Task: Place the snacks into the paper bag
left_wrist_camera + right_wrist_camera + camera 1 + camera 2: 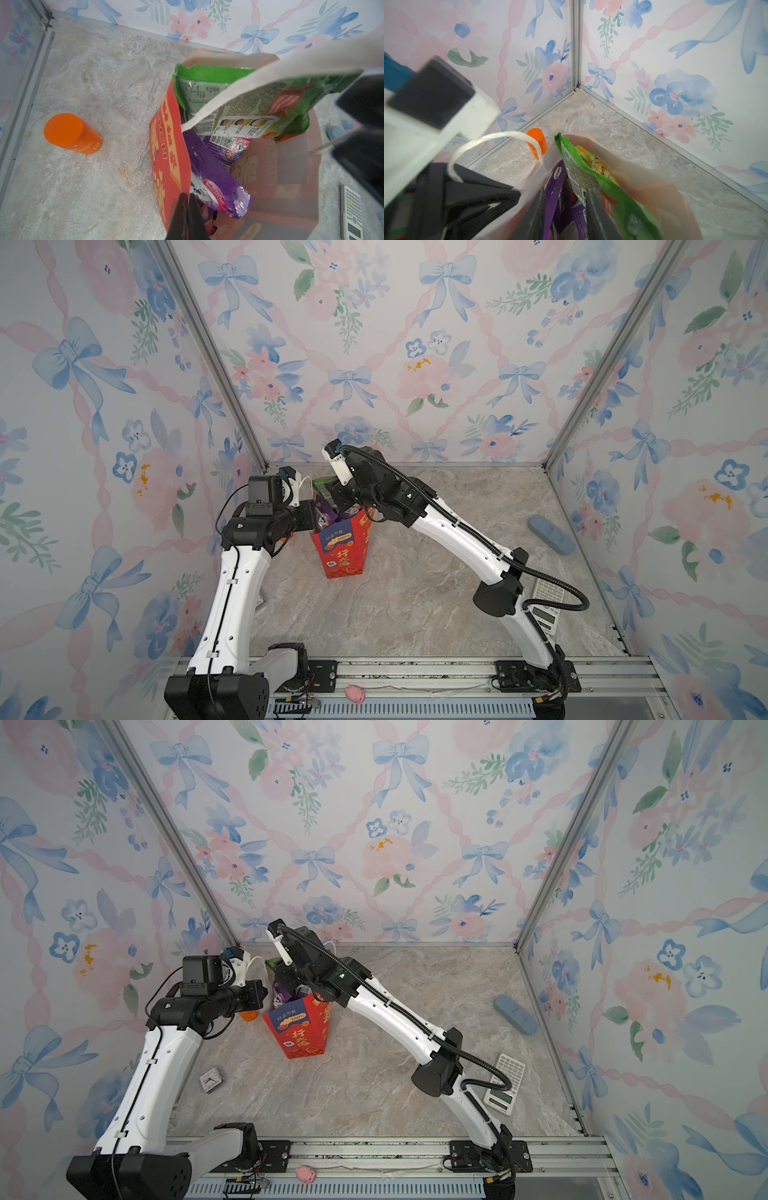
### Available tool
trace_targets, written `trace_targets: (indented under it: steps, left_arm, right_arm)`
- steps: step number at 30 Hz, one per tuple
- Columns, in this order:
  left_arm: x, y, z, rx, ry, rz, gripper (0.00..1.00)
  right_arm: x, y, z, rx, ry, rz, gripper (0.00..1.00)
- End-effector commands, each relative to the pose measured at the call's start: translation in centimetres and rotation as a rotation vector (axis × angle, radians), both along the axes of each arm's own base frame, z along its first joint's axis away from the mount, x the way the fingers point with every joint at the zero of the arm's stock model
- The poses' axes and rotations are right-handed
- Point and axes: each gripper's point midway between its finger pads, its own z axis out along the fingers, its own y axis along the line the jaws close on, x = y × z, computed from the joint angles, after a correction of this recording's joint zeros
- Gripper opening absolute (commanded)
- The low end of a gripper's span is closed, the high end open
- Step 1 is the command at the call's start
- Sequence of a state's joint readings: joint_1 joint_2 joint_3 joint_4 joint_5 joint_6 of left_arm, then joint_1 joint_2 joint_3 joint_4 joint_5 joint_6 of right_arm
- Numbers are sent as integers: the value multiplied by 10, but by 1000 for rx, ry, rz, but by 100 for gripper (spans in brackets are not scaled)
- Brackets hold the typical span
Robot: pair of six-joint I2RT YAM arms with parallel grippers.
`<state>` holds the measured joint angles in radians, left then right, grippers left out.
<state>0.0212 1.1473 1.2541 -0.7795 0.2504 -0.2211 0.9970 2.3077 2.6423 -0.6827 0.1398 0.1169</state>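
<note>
My left tool [187, 196] is clenched on the rim of the tall red paper bag with white rope handles [341, 549], which stands upright on the grey marbled table [415, 597] towards the back left corner. My right tool [565, 194] is above the bag's mouth, fingers apart, gripping nothing I can make out. A glossy green snack packet [207, 75] and a glossy purple snack packet [214, 178] stand inside it.
</note>
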Motion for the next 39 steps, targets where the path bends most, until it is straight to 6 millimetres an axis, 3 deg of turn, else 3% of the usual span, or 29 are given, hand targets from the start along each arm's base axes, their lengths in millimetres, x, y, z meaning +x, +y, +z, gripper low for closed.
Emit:
trace_targets:
  steps: [1, 5, 13, 25, 28, 31, 39]
  left_arm:
    - [-1, -5, 16, -28, -59, -21, 0]
    - [-2, -3, 17, -18, -65, -16, 0]
    - [-3, -3, 15, -16, -62, -16, 0]
    - [-3, -3, 16, -16, -65, -17, 0]
    - [-3, -3, 16, -16, -64, -18, 0]
    - [-3, -3, 16, -14, -63, -15, 0]
    - [-2, -1, 14, -11, -58, -6, 0]
  right_arm:
    - [28, -11, 7, 61, 1, -80, 34]
    - [46, -12, -18, 44, 31, -118, 33]
    - [57, -9, -63, -22, 87, -139, 33]
    - [34, 2, -115, -91, 233, -73, 34]
    - [30, 3, -118, -93, 257, -58, 34]
    - [22, 3, -93, -57, 243, -32, 35]
    - [-6, -14, 28, 121, 90, 50, 45]
